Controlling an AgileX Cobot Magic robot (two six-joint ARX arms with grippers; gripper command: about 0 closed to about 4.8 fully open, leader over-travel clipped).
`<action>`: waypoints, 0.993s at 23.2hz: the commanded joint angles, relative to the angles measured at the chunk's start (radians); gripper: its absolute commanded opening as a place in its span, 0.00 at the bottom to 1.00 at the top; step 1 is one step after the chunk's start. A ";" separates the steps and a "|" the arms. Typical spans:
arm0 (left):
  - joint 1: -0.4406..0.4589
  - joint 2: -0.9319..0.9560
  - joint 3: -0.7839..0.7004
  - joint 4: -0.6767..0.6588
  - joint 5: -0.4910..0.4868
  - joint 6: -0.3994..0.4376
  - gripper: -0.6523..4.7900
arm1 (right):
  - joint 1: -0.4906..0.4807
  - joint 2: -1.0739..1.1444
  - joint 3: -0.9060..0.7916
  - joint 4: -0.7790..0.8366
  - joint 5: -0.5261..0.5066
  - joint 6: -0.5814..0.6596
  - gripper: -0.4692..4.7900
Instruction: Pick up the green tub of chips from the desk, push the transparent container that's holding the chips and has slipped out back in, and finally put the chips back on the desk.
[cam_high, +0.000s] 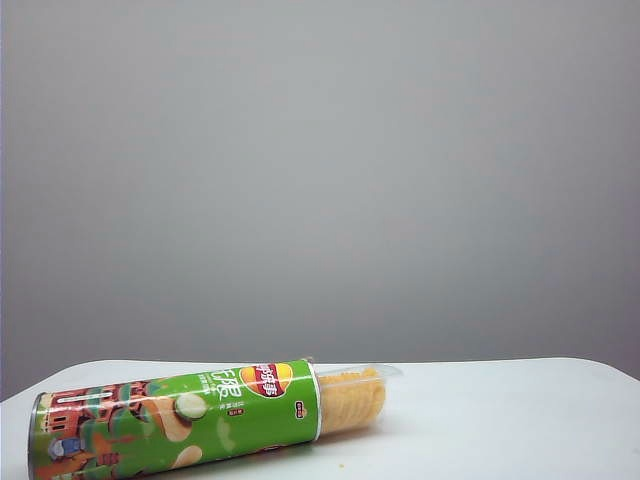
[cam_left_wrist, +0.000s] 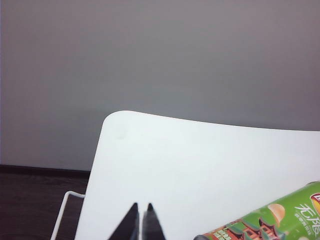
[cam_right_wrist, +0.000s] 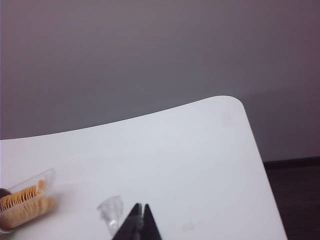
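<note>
The left gripper (cam_left_wrist: 141, 220) shows only as two dark fingertips pressed together at the bottom centre of the left wrist view, closed on nothing. It hangs over bare white desk (cam_left_wrist: 200, 165), well apart from the green tub of chips (cam_left_wrist: 272, 220), whose printed end pokes into the lower right corner of that picture.

The right gripper (cam_right_wrist: 140, 220) looks the same at the bottom centre of the right wrist view: tips shut together and empty. Just beside the tips a small scrap of clear plastic (cam_right_wrist: 111, 210) lies on the desk; what it is cannot be told. At the lower left edge of this view sits the transparent container (cam_right_wrist: 27, 197), with the chips (cam_right_wrist: 20, 205) stacked inside.

In the exterior view neither gripper appears. The tub lies on its side across the lower left of the frame, silver-rimmed end toward the left edge and open end toward the centre. The clear tray sticks out of that open end, pointing right, with part of the chip stack exposed.

The tub lies between the two arms, probably so that one gripper can hold the can while the other pushes the tray home. Nothing has been lifted yet, and both closed grippers would have to open first.
</note>
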 joint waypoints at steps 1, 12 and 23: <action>0.001 0.000 0.003 -0.005 -0.003 -0.003 0.15 | 0.000 0.000 -0.006 0.020 0.002 -0.002 0.08; 0.002 0.069 0.252 -0.011 0.103 -0.214 0.15 | 0.000 0.001 -0.006 0.077 0.037 0.002 0.08; 0.000 0.698 0.693 -0.106 0.193 0.239 0.15 | -0.033 0.290 0.201 0.114 0.020 0.085 0.08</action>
